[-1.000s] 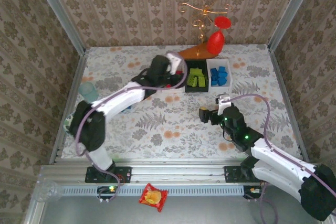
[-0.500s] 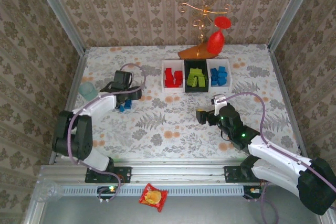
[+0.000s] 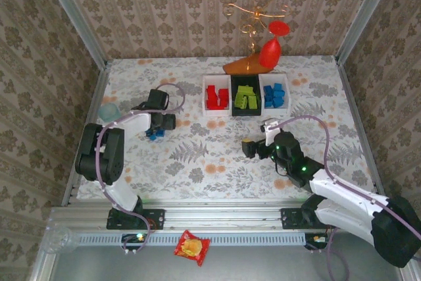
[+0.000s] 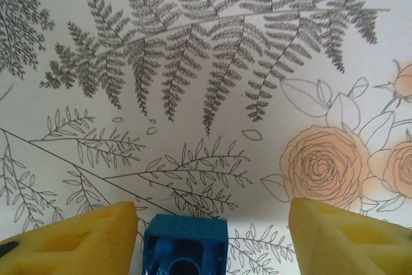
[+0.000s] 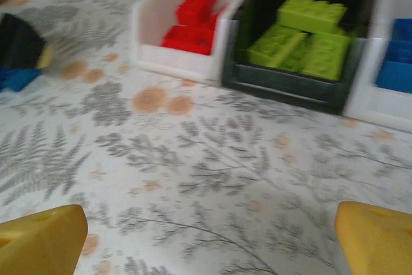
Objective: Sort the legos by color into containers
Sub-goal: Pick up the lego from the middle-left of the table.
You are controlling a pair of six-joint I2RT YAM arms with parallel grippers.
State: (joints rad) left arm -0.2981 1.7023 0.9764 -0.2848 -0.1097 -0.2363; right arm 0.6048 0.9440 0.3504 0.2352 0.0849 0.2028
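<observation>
A blue lego lies on the cloth between the yellow fingers of my left gripper. The jaws are open, with a clear gap on the brick's right side. From above, that gripper hovers over a few loose blue legos at the left. At the back stand three containers: a white one holding red legos, a black one with green legos, and a white one with blue legos. My right gripper is open and holds nothing, in front of the containers.
A teal cup stands at the left edge near my left arm. A gold wire ornament with red pieces rises behind the containers. A red snack packet lies off the table in front. The right wrist view faces the containers' front walls.
My left arm has swung from over the containers back to the left and come down over the loose blue legos. My right gripper has drifted slightly left.
</observation>
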